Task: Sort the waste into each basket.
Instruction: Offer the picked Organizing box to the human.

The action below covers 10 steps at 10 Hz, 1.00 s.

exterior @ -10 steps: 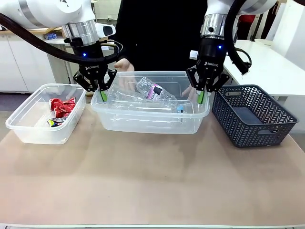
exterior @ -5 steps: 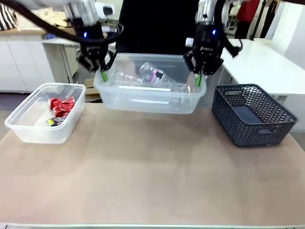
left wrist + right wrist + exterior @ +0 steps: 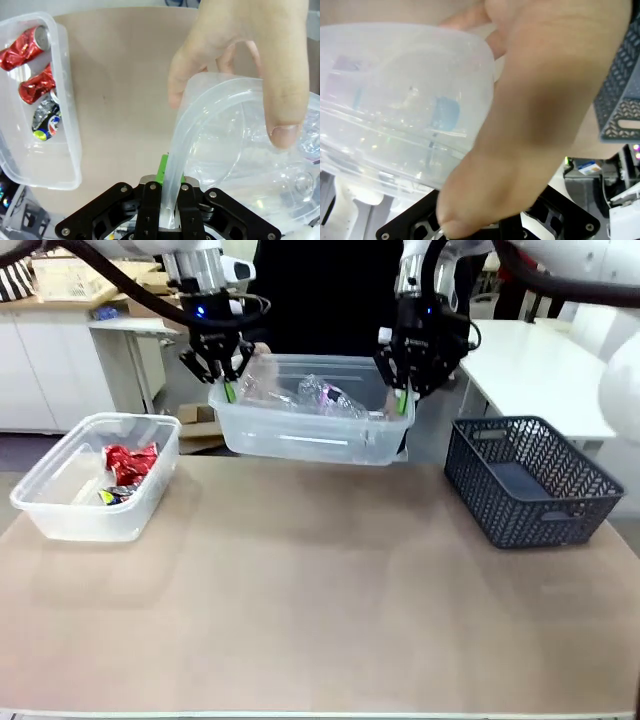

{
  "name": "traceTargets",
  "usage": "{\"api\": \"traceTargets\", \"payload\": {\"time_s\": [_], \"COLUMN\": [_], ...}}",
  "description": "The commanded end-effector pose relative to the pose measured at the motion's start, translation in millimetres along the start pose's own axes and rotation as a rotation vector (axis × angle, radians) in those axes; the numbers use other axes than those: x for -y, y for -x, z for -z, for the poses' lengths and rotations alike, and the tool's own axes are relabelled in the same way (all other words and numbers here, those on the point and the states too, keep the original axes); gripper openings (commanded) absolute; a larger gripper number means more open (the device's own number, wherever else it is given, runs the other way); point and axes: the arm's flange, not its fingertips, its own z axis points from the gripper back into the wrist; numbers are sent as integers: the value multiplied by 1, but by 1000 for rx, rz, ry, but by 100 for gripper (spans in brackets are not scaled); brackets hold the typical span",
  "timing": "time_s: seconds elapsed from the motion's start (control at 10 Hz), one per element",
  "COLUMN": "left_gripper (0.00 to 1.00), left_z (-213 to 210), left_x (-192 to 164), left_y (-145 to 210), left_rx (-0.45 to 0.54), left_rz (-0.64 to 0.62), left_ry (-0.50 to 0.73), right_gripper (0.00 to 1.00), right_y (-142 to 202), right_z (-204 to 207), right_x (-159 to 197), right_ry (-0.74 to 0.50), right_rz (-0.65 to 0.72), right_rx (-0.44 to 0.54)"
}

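Raised clear of the table (image 3: 320, 620), bottle basket (image 3: 310, 435) pinched at opposite short ends: left gripper (image 3: 229, 390), right gripper (image 3: 401, 402); person's hand (image 3: 245, 65) on rim.

Right gripper's fingertips hidden behind a person's large blurred hand (image 3: 530, 120) in the right wrist view. Crumpled clear plastic bottles (image 3: 325, 397) blurred through the lifted see-through tub's wall (image 3: 300, 435); count unclear.

We see red crushed cans (image 3: 128, 462) in a clear tub (image 3: 60, 515), dark blue-grey lattice basket (image 3: 530, 485), tan table (image 3: 320, 610), green gripper pads (image 3: 162, 167).
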Motion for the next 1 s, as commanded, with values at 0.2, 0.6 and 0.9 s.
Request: {"api": "traceTargets", "payload": {"time_s": [0.2, 0.6, 0.9], "left_gripper": [4, 4, 4], "left_z": [-5, 0, 0], "left_x": [5, 0, 0], "left_y": [-14, -10, -10], "left_rx": [-1, -18, -18], "left_rz": [-39, -4, -4], "left_ry": [11, -4, -4], "right_gripper": [5, 5, 5], "right_y": [-12, -7, -7], "right_z": [-19, -1, -1], "right_x": [-18, 1, 1], "right_ry": [-28, -7, -7], "right_rz": [32, 25, 25], "right_rx": [-34, -8, -8]}}
